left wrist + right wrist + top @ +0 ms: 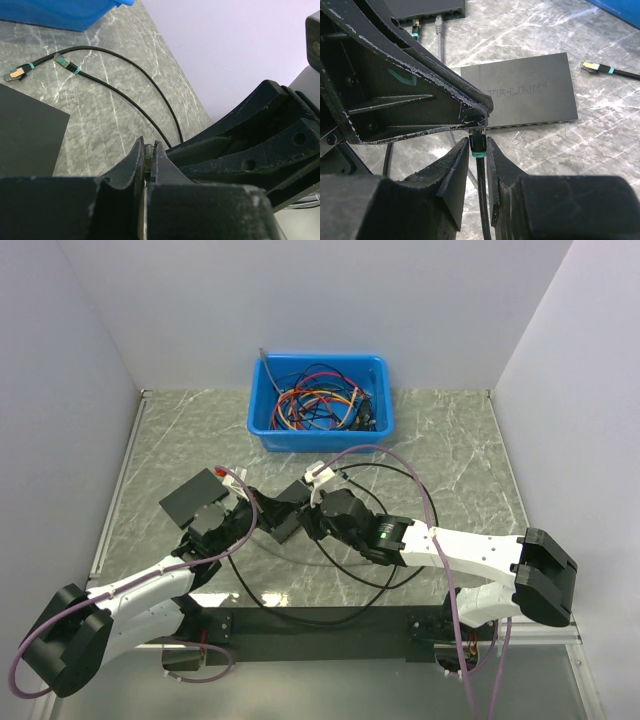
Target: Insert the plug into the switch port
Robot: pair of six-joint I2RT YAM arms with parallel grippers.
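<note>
Teal-banded black cable plug (478,147): between fingers of narrowly open right claw (478,142), tip nipped by closed left claw (148,145); black TP-Link switch box (520,92) just beyond on marbled worktop (545,150).

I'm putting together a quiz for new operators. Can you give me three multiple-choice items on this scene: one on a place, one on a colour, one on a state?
1. Where is the blue bin? A at the far edge of the table; B between the arm bases; C beside the left arm's base.
2. What colour is the band on the held plug? A red; B green; C yellow.
3. How is the right gripper? A wide open; B shut on nothing; C part open around the plug.
Answers: 1 A, the top view shows it near the back wall. 2 B, a green band sits between the fingers. 3 C, its fingers are around the plug but not yet shut.
</note>
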